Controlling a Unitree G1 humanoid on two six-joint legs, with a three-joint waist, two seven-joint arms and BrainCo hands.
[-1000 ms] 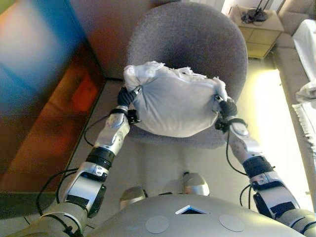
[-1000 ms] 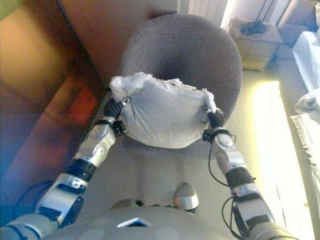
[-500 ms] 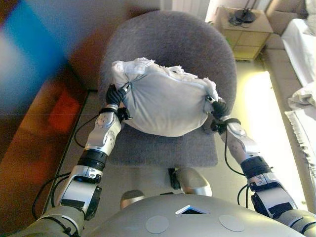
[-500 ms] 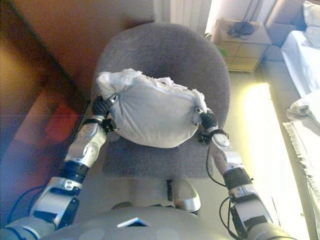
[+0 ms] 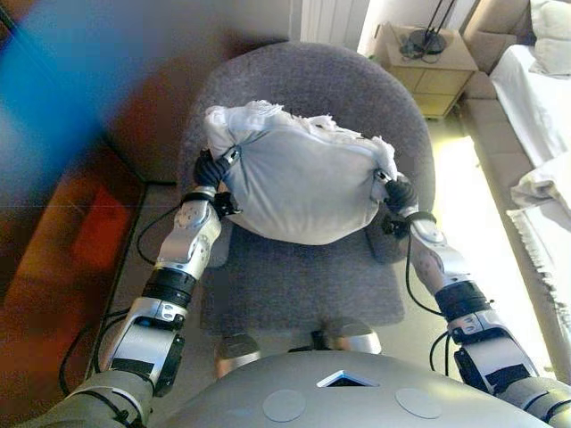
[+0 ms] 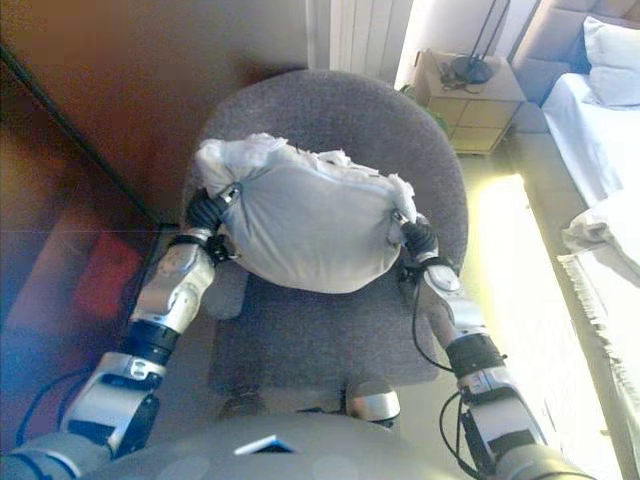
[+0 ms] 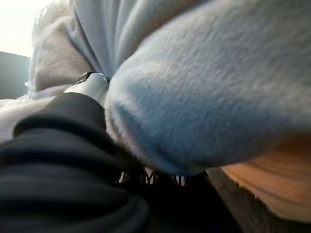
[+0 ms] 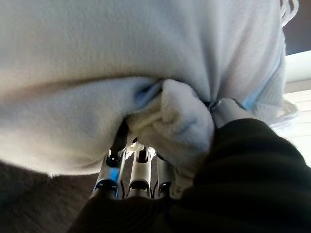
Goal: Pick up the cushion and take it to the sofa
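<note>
Cushion [image 5: 299, 183] gripped by left hand [image 5: 211, 169] and right hand [image 5: 398, 193] above grey armchair [image 5: 312, 80].

Home, bedroom or living area: grey armchair [image 5: 348, 80], wooden nightstand [image 5: 426, 67] with lamp base [image 5: 423, 39], radiator [image 6: 358, 35], bed or sofa with pillow [image 6: 612, 75] and white throw [image 6: 605, 235].

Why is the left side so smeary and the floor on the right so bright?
Left eye view: a blurred blue-orange smear covers the left; sunlight glares on the floor right of the chair. Left wrist view: the cushion fills the frame, soft and out of focus, beside the left hand.
</note>
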